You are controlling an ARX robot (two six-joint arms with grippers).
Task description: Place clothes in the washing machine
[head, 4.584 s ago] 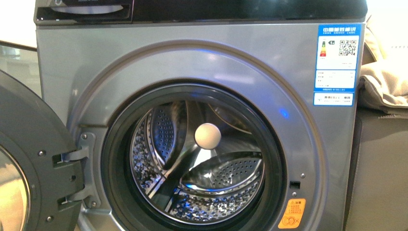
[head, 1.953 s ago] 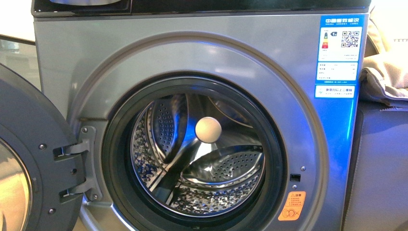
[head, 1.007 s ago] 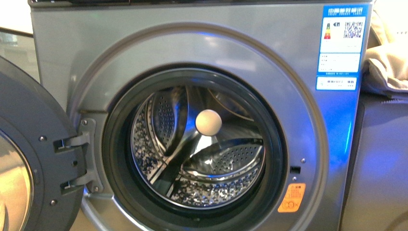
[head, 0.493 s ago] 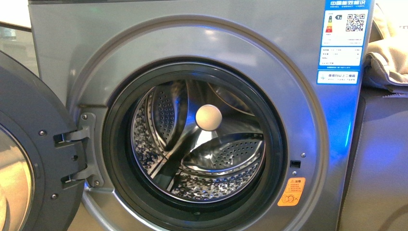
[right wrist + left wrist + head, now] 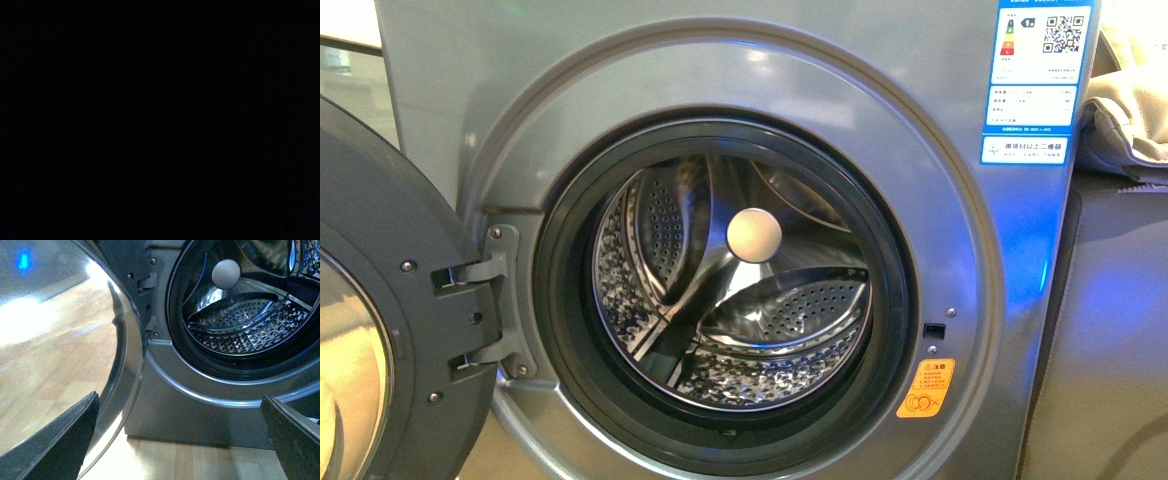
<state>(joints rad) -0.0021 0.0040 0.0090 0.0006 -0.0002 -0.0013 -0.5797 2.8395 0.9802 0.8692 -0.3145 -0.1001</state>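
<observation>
The washing machine [image 5: 720, 90] fills the front view, its silver-grey face square to the camera. Its round door [image 5: 380, 330] is swung wide open at the left edge of the frame and hangs on a grey hinge [image 5: 485, 310]. The dark-rimmed porthole [image 5: 555, 300] sits in the centre and opens onto the perforated steel drum [image 5: 780, 320]. A pale round disc [image 5: 754, 236], probably the hub on the drum's back wall, shows in the middle. A blue energy label [image 5: 1042, 80] is in the upper right of the frame, and an orange sticker [image 5: 926, 388] is in the lower right, beside the porthole. A beige cloth [image 5: 1130, 120] lies at the upper right edge, on a dark grey surface [image 5: 1110, 350] next to the washer.

In the left wrist view the left end effector [image 5: 178, 405] is spread wide, and its two dark fingers [image 5: 60, 440] have nothing between them. It is low in front of the washer, above a wooden floor [image 5: 165, 460]. The porthole lies ahead of it and well apart from it, and the door's curved glass [image 5: 60, 340] is near one finger.

The right wrist view is dark. The right end effector shows in no view, so I cannot tell whether it is spread or closed.
</observation>
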